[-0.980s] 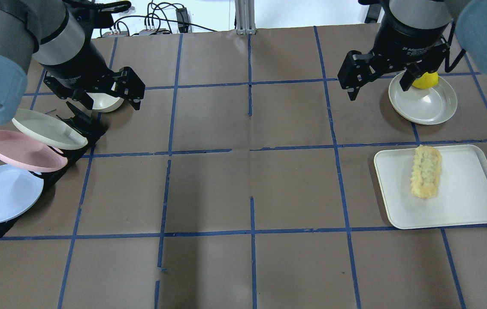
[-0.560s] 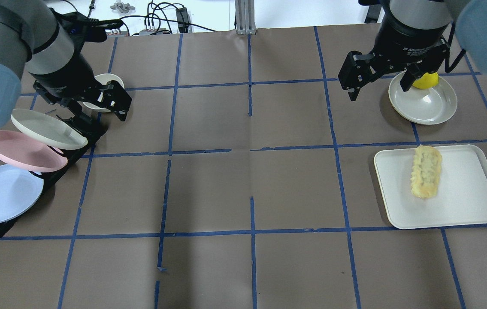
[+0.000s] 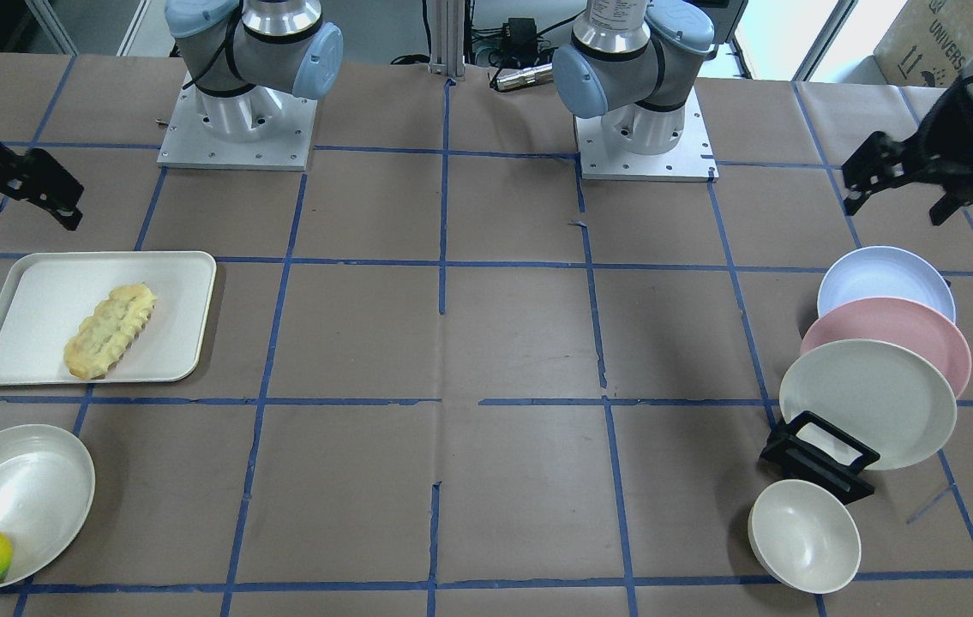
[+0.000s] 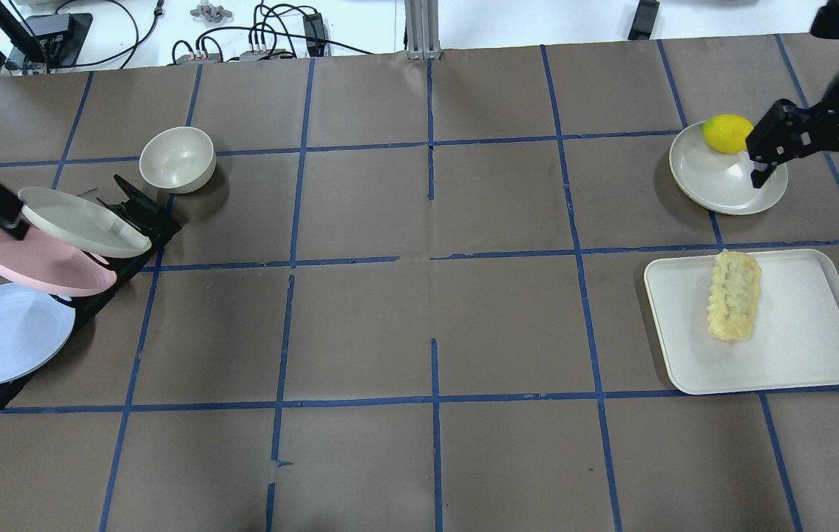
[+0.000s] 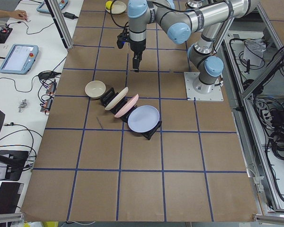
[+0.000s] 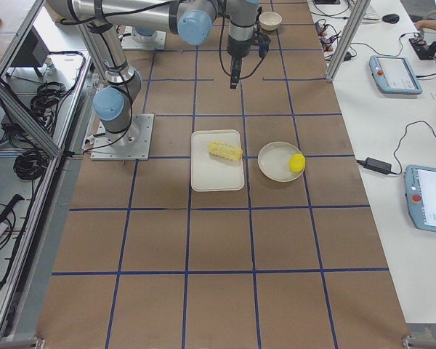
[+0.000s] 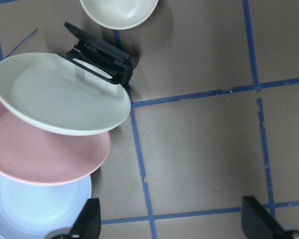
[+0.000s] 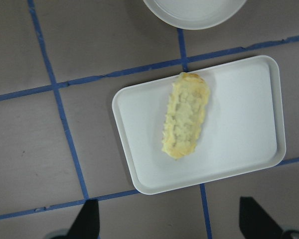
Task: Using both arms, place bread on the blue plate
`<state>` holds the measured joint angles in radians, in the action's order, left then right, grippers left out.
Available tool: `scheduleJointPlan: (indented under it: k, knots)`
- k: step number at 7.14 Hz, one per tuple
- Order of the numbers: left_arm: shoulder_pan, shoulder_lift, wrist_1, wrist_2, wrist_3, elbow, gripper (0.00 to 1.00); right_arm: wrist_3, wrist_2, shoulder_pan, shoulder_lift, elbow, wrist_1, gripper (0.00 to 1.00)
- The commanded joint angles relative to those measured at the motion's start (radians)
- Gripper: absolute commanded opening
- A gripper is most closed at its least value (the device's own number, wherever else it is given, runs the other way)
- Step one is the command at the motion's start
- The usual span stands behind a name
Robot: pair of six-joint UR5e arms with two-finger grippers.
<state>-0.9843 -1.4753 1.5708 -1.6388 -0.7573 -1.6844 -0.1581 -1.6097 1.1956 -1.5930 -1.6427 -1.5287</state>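
Observation:
The bread [image 4: 734,304] lies crosswise on a white tray [image 4: 807,347] at the right; it also shows in the front view [image 3: 109,332] and the right wrist view [image 8: 185,115]. The blue plate [image 4: 1,334] leans in a black rack [image 4: 134,210] at the left, nearest of three plates, and shows in the left wrist view [image 7: 35,209]. My left gripper [image 3: 897,201] is open and empty, high over the rack. My right gripper [image 4: 807,177] is open and empty, high over the tray.
A pink plate [image 4: 42,262] and a cream-white plate [image 4: 83,222] lean in the same rack. A cream bowl [image 4: 177,159] stands behind the rack. A yellow lemon [image 4: 728,133] sits on a cream plate [image 4: 729,185] behind the tray.
The left arm has swung left, nearly out of the overhead view. The right arm has swung right, uncovering the lemon. Both grippers stay open; bread and plates have not moved.

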Motion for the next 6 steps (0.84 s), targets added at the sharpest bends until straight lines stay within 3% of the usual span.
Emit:
scheduleJointPlan:
  k: [1, 2, 4, 5, 6]
  knots:
    - [0.384, -0.003, 0.084, 0.039, -0.467, -0.011, 1.0, 0.04, 0.0, -0.063, 0.001, -0.046, -0.002, 0.99]
    - [0.515, -0.081, 0.083, 0.109, -0.625, -0.005, 1.0, 0.13, 0.011, -0.065, -0.002, -0.136, -0.06, 0.98]
    - [0.547, -0.329, 0.002, 0.184, -0.731, 0.055, 1.0, 0.132, -0.009, -0.077, -0.022, -0.469, -0.521, 0.99]
    - [0.526, -0.429, -0.05, 0.241, -0.725, 0.101, 1.0, 0.127, -0.003, -0.126, -0.015, -0.547, -0.63, 0.99]
    - [0.48, -0.48, -0.052, 0.269, -0.715, 0.133, 1.0, 0.126, 0.004, -0.161, 0.004, -0.552, -0.631, 0.99]
